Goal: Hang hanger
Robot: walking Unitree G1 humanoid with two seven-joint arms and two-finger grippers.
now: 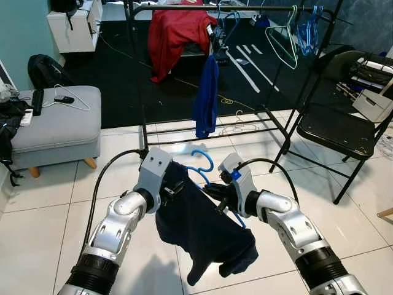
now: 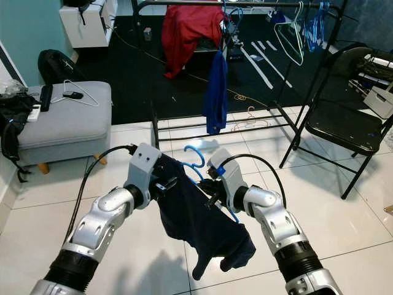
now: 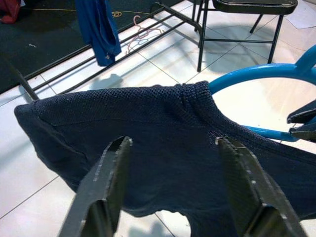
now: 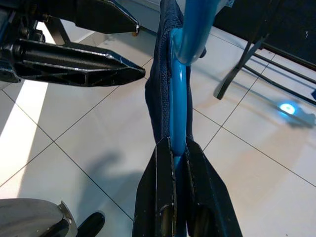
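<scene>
White floor tiles (image 1: 49, 203) lie open below both arms, ending ahead at a black carpet (image 1: 123, 80) where the clothes rack (image 1: 138, 92) stands, its base rails well beyond the grippers. Both silver arms reach forward and bend inward, meeting over the tiles. One blue hanger (image 1: 202, 165), wearing one dark navy shirt (image 1: 196, 227), hangs between them. The right gripper (image 4: 178, 148) is clamped tight on the hanger's bar, just beside the shirt's collar. The left gripper (image 3: 170, 163) stands with fingers spread wide at the shirt's shoulder, gripping nothing. Beyond, the rack carries one blue garment (image 1: 206, 98) and several empty hangers, with one red garment draped behind it. One folding chair (image 1: 338, 129) stands beyond the right gripper, one grey ottoman (image 1: 55, 123) beyond the left.
</scene>
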